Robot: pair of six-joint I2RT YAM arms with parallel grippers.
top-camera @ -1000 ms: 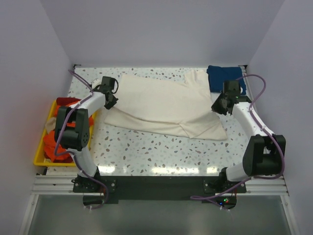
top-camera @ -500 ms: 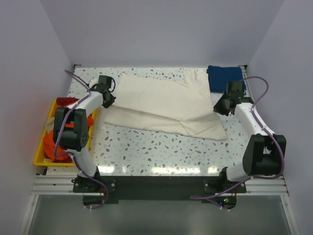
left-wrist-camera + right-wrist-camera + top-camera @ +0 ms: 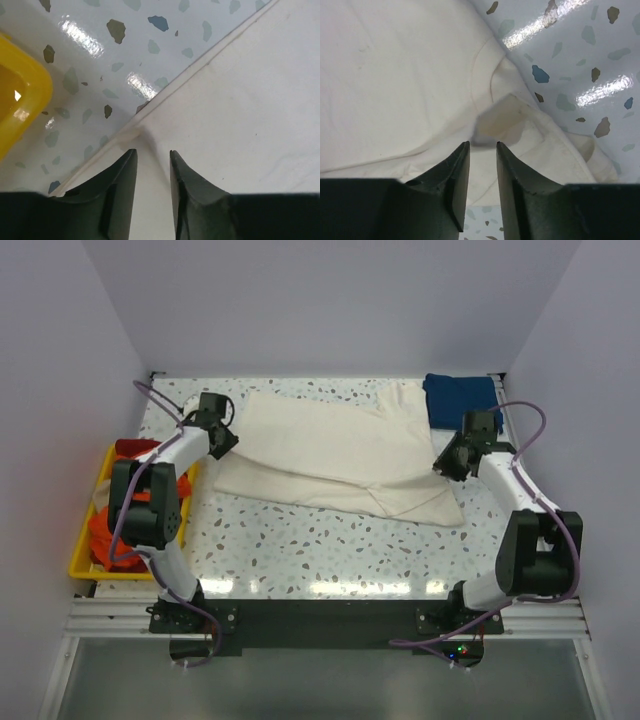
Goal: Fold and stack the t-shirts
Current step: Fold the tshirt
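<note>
A large cream t-shirt (image 3: 340, 450) lies across the back half of the table, folded over on itself. My left gripper (image 3: 222, 440) hovers at its left edge; in the left wrist view the left gripper (image 3: 152, 151) is open, with the shirt's hem (image 3: 150, 112) lying flat under it. My right gripper (image 3: 446, 462) is at the shirt's right edge. In the right wrist view the right gripper (image 3: 483, 143) stands open, and a small raised flap of cloth (image 3: 500, 117) sits just past its tips. A folded dark blue t-shirt (image 3: 460, 398) rests at the back right.
A yellow tray (image 3: 82, 558) hangs off the table's left side, holding orange cloth (image 3: 106, 530) and red cloth (image 3: 135, 447). The speckled table (image 3: 320, 540) shows bare in front of the cream shirt. Walls close in at the back and on both sides.
Both grippers were shut on the cream shirt's edges and have now opened, letting it go. The shirt's folded upper layer has settled a little further back.
</note>
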